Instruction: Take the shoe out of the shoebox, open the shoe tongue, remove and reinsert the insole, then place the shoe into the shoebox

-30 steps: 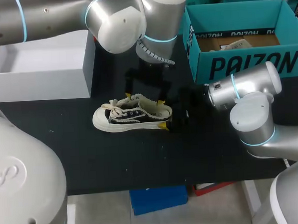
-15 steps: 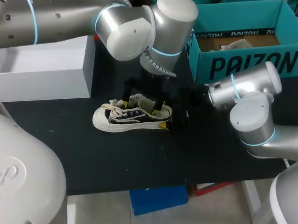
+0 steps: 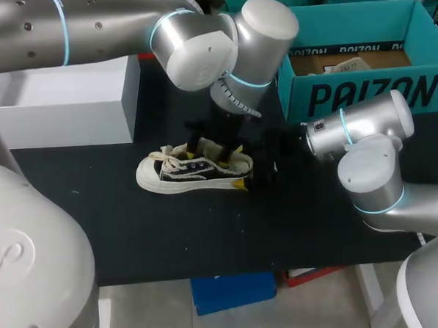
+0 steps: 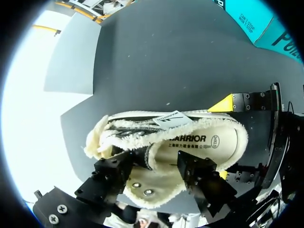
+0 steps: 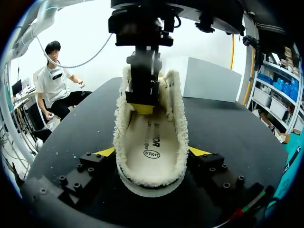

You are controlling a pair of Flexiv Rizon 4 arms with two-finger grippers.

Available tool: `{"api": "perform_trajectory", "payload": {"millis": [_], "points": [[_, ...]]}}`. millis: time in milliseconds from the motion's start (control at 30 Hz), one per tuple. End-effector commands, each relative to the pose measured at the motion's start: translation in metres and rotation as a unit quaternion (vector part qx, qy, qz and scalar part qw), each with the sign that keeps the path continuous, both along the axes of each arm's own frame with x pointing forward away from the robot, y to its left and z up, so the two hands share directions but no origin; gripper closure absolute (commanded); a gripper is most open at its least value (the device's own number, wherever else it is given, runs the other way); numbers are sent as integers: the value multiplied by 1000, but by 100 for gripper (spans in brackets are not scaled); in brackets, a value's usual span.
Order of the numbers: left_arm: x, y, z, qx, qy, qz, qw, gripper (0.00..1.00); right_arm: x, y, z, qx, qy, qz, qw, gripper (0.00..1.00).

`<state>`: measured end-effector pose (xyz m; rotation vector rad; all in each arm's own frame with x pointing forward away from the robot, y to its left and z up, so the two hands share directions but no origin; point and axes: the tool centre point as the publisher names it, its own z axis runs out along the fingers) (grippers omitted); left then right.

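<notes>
Head view: a black-and-cream canvas shoe [image 3: 194, 173] with fleece lining lies on its sole on the black table [image 3: 134, 234], toe toward your left. It is outside the teal cardboard shoebox [image 3: 362, 94], which stands well apart at the back right. As far as shows, the shoebox holds only crumpled pale paper [image 3: 344, 65]. A white box [image 3: 61, 102] sits at the back left. Your left gripper [image 3: 214, 146] hangs over the shoe's mouth and your right gripper [image 3: 243, 168] is at its heel.

Left wrist view: the left gripper's fingers stand spread, one on each side of the fleece-edged tongue [image 4: 151, 154], and do not pinch it. They are probably placed to fold it open. The cream printed insole [image 4: 209, 140] lies flat inside the shoe.

Right wrist view: the right gripper's fingers press the heel from both sides, clamped on the shoe. This likely braces it so it cannot slide.
</notes>
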<state>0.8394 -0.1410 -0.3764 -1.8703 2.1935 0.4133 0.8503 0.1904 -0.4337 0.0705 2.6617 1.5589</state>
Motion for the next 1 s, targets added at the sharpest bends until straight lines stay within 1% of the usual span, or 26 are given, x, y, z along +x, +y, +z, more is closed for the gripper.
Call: {"api": "perform_trajectory", "payload": {"millis": [33, 433, 633, 1000], "points": [[-1, 0, -1, 2, -1, 0, 1000, 100, 0, 1, -3, -1, 1, -1, 1000, 100], [1, 3, 6, -4, -6, -4, 1000, 100, 0, 1, -3, -1, 1, -1, 1000, 100], [3, 3, 15, -10, -15, -10, 1000, 100, 0, 1, -3, -1, 1, -1, 1000, 100], [14, 5, 35, -20, -43, -9, 999, 100, 0, 1, -3, -1, 1, -1, 1000, 100]]}}
